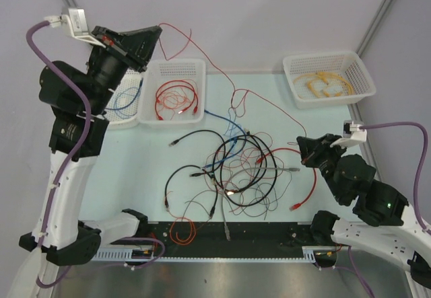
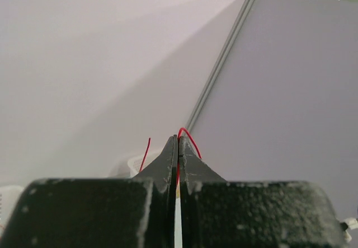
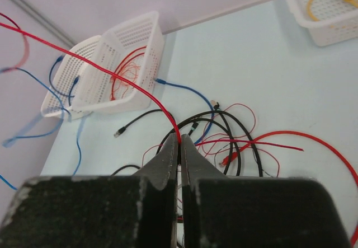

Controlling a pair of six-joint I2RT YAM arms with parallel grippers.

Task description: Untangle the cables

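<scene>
The cables (image 1: 229, 170) lie in a loose tangle of black, blue, red and thin reddish-brown wires at the middle of the table. One thin red wire (image 1: 209, 61) runs out of it, stretched in the air between both grippers. My left gripper (image 1: 157, 34) is raised high at the back left, shut on that red wire (image 2: 180, 133), whose short loose end curls beside the fingers. My right gripper (image 1: 302, 150) is held well above the table at the tangle's right side, shut on the same wire (image 3: 168, 116) right at its fingertips (image 3: 168, 153).
At the back left a white basket (image 1: 196, 66) holds a coiled red cable, and beside it another basket (image 1: 116, 122) holds blue wires. A third basket (image 1: 293, 62) at the back right holds a yellow cable. A thicker red cable (image 1: 313, 177) and an orange loop (image 1: 182, 231) lie near the front.
</scene>
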